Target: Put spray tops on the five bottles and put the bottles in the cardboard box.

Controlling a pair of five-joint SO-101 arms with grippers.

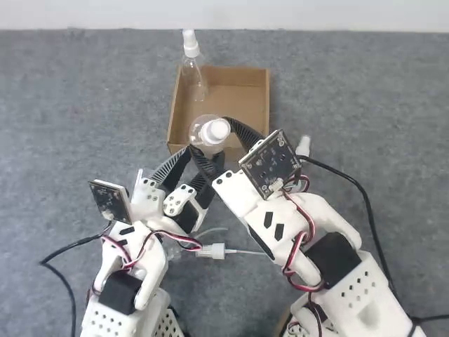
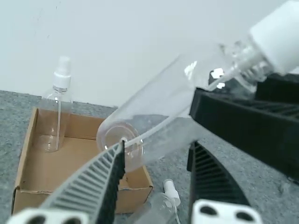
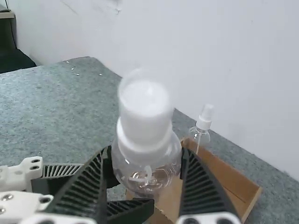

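A clear bottle with a white spray top hangs tilted above the near wall of the cardboard box. My left gripper is part open near its lower body, close to the base. My right gripper is shut on the same bottle near the shoulder, its fingers flanking it just under the cap. A second bottle with its spray top on stands upright in the box's far left corner, also visible as bottle and bottle.
A loose spray top with its thin tube lies on the grey carpet between the two arm bases. A clear bottle lies near the box's front corner. Another white spray top pokes out beside the right arm. Cables trail at both sides.
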